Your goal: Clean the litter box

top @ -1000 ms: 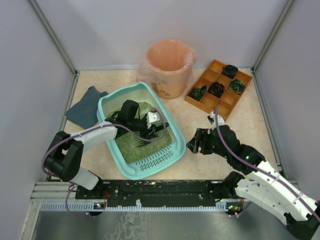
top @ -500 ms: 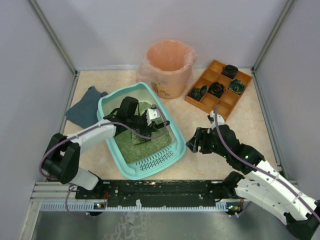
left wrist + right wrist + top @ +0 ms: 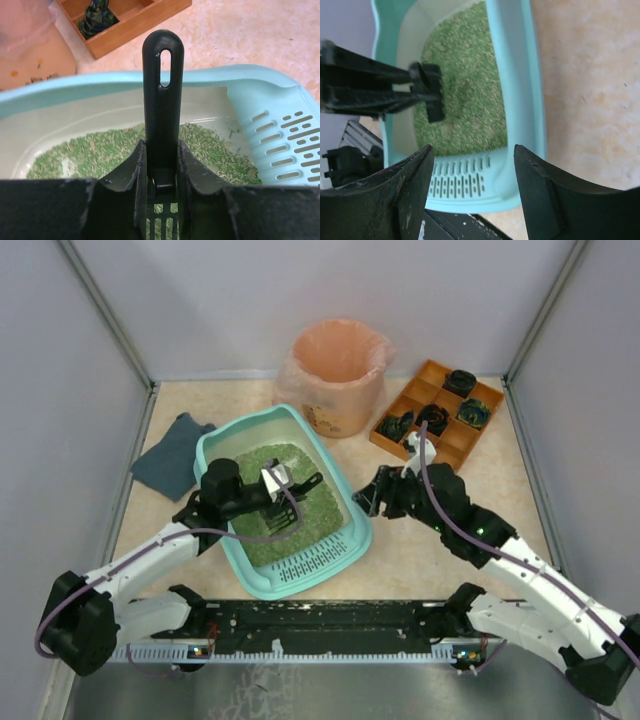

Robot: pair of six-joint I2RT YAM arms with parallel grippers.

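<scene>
While clamping scoop [image 3: 278,522] in left gripper [image 3: 161,160], aiming handle [image 3: 161,90] toward two o'clock over litter box [image 3: 312,562]; holding right gripper [image 3: 472,152] open at three o'clock.

Teal litter box [image 3: 245,423] lying flat on the table [image 3: 470,510], in the left-middle part.

It is a large plastic tray, rectangular with rounded corners and a wide smooth rim. It stands upright on its bottom and is turned diagonally: one short end points to the back left, the other to the near edge and a little to the right. At this near end there is a slotted ledge [image 3: 310,560] of the same teal colour, with rows of short slots. The inner walls look paler than the rim. Green granular litter [image 3: 322,512] covers the floor in a thin, uneven layer, up to the ledge, and a small pale spot shows through it.
</scene>
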